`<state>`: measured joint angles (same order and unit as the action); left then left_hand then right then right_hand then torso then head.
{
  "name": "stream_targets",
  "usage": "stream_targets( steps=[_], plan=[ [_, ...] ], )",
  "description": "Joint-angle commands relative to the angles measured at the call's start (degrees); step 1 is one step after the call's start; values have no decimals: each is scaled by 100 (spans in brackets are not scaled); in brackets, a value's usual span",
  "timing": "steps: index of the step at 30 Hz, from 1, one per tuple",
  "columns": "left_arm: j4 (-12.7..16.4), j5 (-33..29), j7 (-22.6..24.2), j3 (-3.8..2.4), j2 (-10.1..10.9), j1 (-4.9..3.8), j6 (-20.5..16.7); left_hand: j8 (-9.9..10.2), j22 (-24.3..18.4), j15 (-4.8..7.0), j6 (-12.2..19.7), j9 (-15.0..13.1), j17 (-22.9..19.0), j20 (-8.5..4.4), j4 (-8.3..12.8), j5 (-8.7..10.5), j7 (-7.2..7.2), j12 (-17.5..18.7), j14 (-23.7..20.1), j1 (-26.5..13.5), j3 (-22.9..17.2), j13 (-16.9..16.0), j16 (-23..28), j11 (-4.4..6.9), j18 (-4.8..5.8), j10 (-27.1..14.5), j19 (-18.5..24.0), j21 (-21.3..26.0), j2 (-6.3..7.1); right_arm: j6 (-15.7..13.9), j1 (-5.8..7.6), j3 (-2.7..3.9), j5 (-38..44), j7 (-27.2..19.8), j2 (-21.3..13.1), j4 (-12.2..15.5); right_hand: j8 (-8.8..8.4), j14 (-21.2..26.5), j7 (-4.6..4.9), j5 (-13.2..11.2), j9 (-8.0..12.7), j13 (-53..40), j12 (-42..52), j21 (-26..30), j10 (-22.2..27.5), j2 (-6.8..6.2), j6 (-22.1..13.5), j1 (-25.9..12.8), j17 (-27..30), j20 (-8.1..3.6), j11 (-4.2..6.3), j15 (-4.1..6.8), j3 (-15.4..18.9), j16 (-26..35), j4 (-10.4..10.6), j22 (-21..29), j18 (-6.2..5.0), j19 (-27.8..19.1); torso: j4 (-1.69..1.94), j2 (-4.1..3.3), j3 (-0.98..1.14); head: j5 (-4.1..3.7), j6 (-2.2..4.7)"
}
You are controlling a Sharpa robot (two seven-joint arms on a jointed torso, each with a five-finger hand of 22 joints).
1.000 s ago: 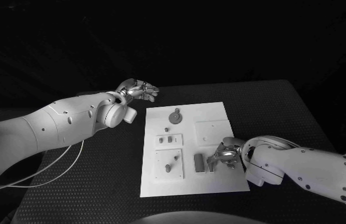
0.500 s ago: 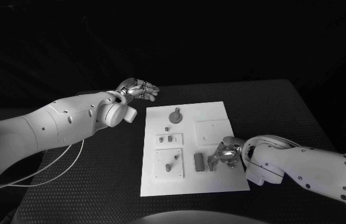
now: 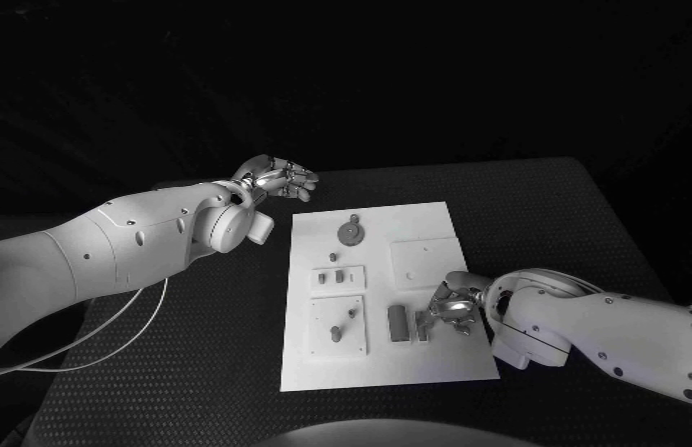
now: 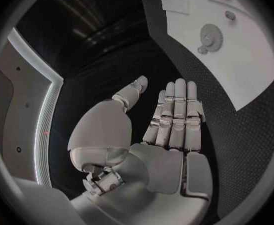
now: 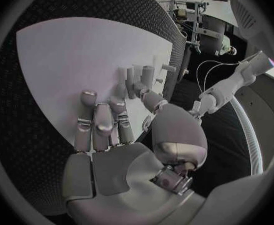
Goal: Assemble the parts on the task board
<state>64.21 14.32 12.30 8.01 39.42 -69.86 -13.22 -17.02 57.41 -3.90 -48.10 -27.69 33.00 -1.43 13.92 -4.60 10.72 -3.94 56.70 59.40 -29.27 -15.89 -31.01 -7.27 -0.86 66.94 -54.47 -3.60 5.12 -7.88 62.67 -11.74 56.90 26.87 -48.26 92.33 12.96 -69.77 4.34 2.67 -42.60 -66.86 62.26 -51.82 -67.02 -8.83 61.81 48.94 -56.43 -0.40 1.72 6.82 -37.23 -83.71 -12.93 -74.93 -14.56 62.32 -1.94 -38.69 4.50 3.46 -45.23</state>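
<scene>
On the desk (image 3: 577, 217), task board (image 3: 418, 362) sits centre. Right hand (image 3: 451, 309) w/ fingers part-curled over grey parts (image 3: 398, 323) at board's near-right; can't tell if it grips one. Parts' long axis runs near-to-far. Left hand (image 3: 277, 178) flat, holding nothing, off board's far-left corner.

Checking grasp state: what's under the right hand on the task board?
The right hand sits over the task board, fingers at small upright parts beside a dark block. Can't tell if it grips one of them.
</scene>
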Motion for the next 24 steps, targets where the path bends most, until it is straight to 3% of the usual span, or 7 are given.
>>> stream_targets(
  steps=[1, 6, 16, 21, 24],
  plan=[
    [9, -25, 32, -4, -10, -7, 71, -16, -6, -39, 46, 4, 9, 3, -34, -23, 11, -4, 5, -42, -7, 6, 20, 13, 34, -43, 34, -32, -4, 125, -16, -4, 137, -371, -32, 64, -30, 126, 49, 22, -12, 2, -42, 37, 80, -413, -91, -183, 69, 12, -26, 31, -145, 45, 349, -61, -44, 4, 5, 2, 0, -4, 15],
    [7, -25, 30, -4, -3, -7, 69, -16, -6, -39, 47, 5, 10, 3, -34, -23, 11, -4, 5, -41, -7, 7, 21, 13, 34, -44, 35, -32, -2, -73, -9, -4, 329, -578, -104, 83, -176, 260, 133, 21, 58, -26, -39, 54, 210, -657, -346, -278, 132, 22, -105, -25, -192, 51, 605, -83, -44, -47, 3, 0, -2, -6, 20],
    [9, -25, 33, -4, -3, -6, 72, -16, -7, -40, 49, 6, 14, 4, -36, -22, 12, -4, 5, -43, -7, 8, 24, 12, 34, -45, 35, -33, -1, -591, 21, -2, 1072, -1089, -243, 106, -222, 291, 170, 22, 93, -50, -6, 42, 261, -724, -428, -243, 117, 22, -139, -59, -155, 25, 625, -101, -44, -62, 2, 1, 0, -8, 39],
    [9, -25, 32, -4, -5, -6, 75, -16, -7, -40, 50, 6, 15, 4, -38, -22, 13, -4, 6, -44, -6, 8, 25, 11, 34, -46, 35, -33, -1, -933, 21, -1, 1357, -1773, -266, 81, -216, 250, 168, 23, 97, -69, 35, 9, 272, -530, -431, 126, 56, -9, -136, -54, -239, -16, 442, -112, -44, -39, 2, 0, 3, -12, 49],
    [8, -25, 34, -4, -6, -6, 79, -15, -7, -40, 52, 6, 16, 4, -38, -22, 14, -4, 6, -45, -6, 8, 25, 11, 34, -46, 35, -33, -1, -825, 21, -2, 1574, -1993, -271, 65, -284, 264, 216, 33, 137, -78, 68, -13, 285, -202, -566, 554, 59, -5, -194, -98, -216, -31, 102, -117, -44, -56, 2, 0, 3, -12, 49]
  ],
)
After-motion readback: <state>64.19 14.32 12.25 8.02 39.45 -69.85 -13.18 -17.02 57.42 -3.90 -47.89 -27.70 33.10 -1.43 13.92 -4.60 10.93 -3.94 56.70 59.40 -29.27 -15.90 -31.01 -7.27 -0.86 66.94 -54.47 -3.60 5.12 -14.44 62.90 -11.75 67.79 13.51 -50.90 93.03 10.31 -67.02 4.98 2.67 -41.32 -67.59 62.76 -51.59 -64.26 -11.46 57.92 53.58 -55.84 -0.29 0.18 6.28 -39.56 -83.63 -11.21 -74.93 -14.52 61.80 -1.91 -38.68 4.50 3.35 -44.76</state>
